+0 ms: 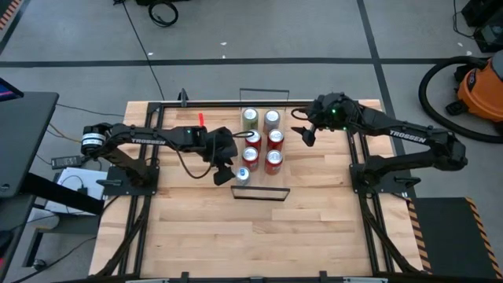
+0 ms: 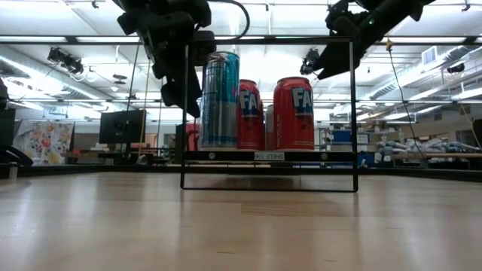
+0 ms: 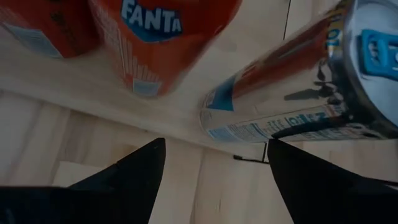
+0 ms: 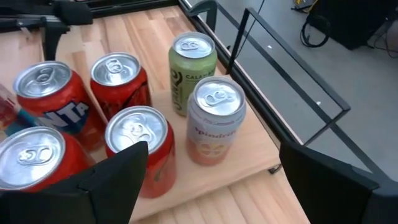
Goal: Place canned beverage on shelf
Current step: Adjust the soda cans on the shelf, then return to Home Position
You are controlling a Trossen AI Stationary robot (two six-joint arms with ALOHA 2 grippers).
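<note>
Silver-blue, the tall canned beverage (image 1: 243, 174) stands upright at the near left corner of the shelf (image 1: 260, 185), in front of four red Fanta cans (image 1: 274, 161). A green can (image 1: 250, 118) and a pale can (image 1: 272, 119) fill the far end. The left gripper (image 1: 222, 174) hangs just left of the tall can, jaws released and apart from it. The right gripper (image 1: 306, 134) hovers right of the shelf's far half, jaws spread, holding nothing.

Orange shop vacuum (image 1: 479, 88) beside table (image 1: 314, 228)
</note>
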